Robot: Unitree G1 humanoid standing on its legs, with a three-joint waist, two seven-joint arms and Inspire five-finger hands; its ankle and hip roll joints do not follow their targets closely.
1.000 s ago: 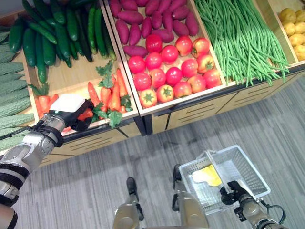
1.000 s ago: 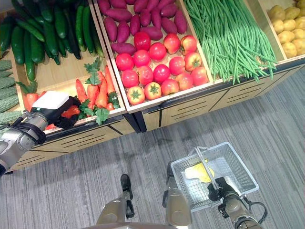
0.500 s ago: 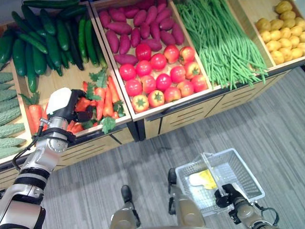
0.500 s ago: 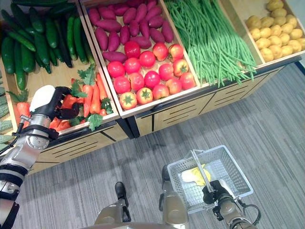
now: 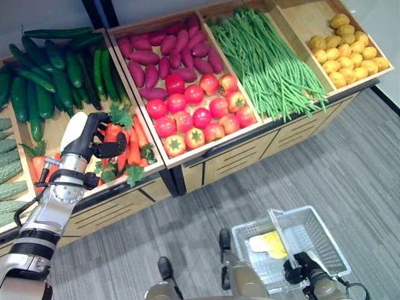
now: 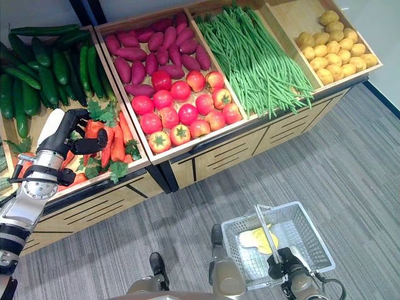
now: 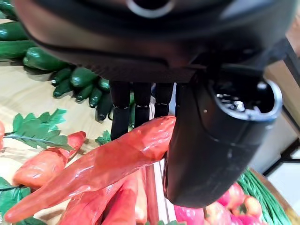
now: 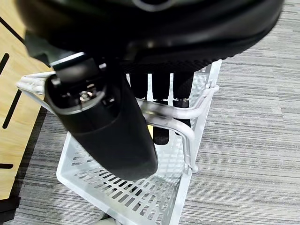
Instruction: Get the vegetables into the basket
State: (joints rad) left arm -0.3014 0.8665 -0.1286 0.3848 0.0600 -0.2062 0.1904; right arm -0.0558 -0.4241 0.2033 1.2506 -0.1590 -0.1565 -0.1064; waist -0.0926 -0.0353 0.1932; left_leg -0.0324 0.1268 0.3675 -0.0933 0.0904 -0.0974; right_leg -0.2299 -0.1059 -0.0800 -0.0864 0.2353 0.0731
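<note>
My left hand (image 5: 84,134) is over the carrot bin (image 5: 134,140), its thumb and fingers shut on an orange carrot (image 7: 108,164) that is raised a little above the pile. Low at the right, the white plastic basket (image 5: 325,234) hangs above the grey floor. My right hand (image 5: 303,269) is curled round the basket's handle (image 8: 173,122). A yellow and white item (image 5: 273,242) lies in the basket's bottom.
The wooden stall holds cucumbers (image 5: 56,69), purple sweet potatoes (image 5: 162,53), red tomatoes (image 5: 200,115), green beans (image 5: 269,59) and yellow potatoes (image 5: 344,47). Bumpy green gourds (image 5: 6,150) sit at the far left. The stall's front edge stands between the bins and the basket.
The camera has shifted. My left hand went from the bin's front edge in over the carrots and closed on one. The right hand keeps hold of the basket.
</note>
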